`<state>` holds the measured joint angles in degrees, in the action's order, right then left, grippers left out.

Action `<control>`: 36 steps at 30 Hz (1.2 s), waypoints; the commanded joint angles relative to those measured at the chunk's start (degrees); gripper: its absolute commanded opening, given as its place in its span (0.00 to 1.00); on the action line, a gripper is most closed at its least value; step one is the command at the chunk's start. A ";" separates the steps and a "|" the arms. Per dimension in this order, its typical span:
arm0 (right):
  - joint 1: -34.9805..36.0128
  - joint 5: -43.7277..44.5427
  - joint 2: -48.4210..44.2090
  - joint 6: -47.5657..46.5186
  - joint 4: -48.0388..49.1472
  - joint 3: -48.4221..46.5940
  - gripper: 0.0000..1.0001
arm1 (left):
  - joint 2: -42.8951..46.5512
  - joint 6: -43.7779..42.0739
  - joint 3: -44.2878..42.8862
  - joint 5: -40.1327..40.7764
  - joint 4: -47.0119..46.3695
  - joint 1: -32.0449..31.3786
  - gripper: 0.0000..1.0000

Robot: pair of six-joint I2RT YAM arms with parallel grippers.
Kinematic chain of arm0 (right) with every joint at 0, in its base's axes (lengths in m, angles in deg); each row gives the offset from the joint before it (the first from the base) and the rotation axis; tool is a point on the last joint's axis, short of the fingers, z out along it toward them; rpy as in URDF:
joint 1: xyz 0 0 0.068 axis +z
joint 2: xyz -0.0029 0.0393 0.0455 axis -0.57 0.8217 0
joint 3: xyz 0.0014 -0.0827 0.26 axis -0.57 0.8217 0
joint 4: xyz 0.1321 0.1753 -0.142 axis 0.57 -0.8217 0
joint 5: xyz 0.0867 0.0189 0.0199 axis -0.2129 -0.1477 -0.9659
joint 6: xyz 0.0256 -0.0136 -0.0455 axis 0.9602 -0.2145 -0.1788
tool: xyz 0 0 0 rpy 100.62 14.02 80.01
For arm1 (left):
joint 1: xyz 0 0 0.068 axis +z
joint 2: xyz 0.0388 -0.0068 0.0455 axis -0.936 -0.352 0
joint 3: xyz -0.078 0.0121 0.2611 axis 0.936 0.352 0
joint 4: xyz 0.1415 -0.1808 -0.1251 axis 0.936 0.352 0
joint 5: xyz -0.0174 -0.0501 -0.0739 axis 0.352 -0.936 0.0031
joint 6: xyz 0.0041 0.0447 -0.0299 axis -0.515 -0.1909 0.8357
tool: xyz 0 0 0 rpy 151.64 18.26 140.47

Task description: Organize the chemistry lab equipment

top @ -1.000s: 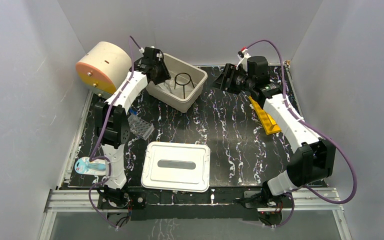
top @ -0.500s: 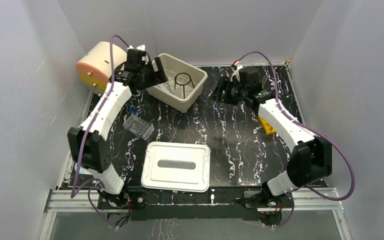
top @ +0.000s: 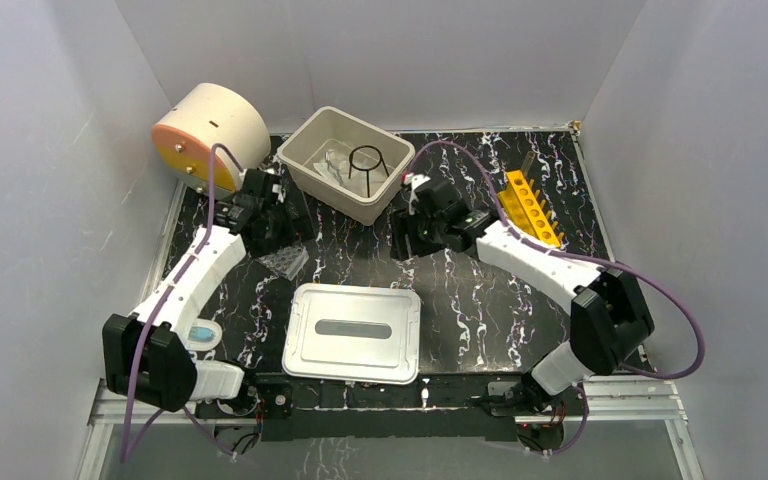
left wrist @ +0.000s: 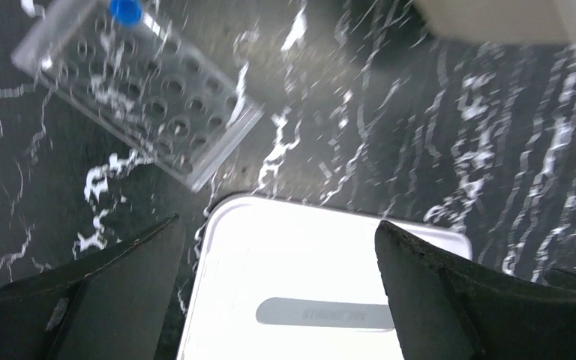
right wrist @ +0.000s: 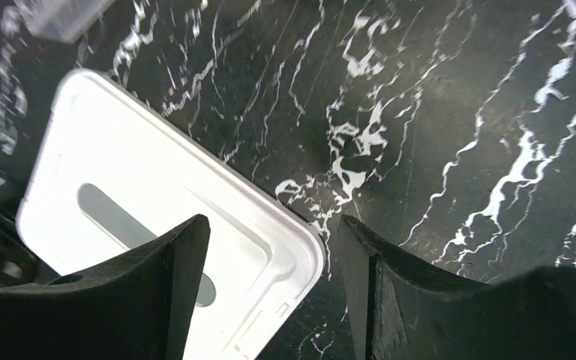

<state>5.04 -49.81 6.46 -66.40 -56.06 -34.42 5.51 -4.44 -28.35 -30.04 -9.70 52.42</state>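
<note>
A cream bin [top: 392,152] at the back holds a black wire ring stand [top: 365,160] and some clear glassware [top: 335,160]. On the table in front of it lies a clear rack [top: 285,262], seen close in the left wrist view [left wrist: 135,105] with one blue-capped vial [left wrist: 125,10] in it. My left gripper [top: 282,222] hangs open and empty just behind that rack; its jaws [left wrist: 277,225] frame the white lid [left wrist: 307,292]. My right gripper [top: 406,236] hovers open and empty [right wrist: 272,221] right of the bin, above the lid's corner [right wrist: 300,247].
The white lid [top: 352,332] lies at the near middle. A yellow tube rack [top: 532,207] stands at the back right. The big cream cylinder with an orange face [top: 210,135] fills the back left corner. A small blue item [top: 200,334] sits by the left arm's base.
My left gripper has drawn back out of the bin towards me and opened wide. The right arm has swung from the back right to the middle, uncovering the yellow rack.
</note>
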 commanded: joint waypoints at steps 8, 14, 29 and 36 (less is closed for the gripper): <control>9.96 3.84 4.82 -16.31 4.58 6.52 0.61 | 3.52 2.81 5.74 1.50 -1.31 0.27 0.95; 10.55 3.82 9.92 -20.16 3.74 5.19 0.57 | 1.74 3.20 4.31 3.50 -1.78 0.34 0.96; 13.19 5.51 15.97 -29.20 3.51 2.40 0.44 | -0.40 2.67 1.39 5.17 -2.03 0.29 0.98; 13.45 6.90 15.17 -34.05 -0.71 3.30 0.27 | -1.35 3.04 0.28 4.43 -2.57 0.28 0.98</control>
<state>18.55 -44.96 21.02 -96.93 -53.88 -31.71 4.15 -1.42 -25.90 -26.11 -12.09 52.42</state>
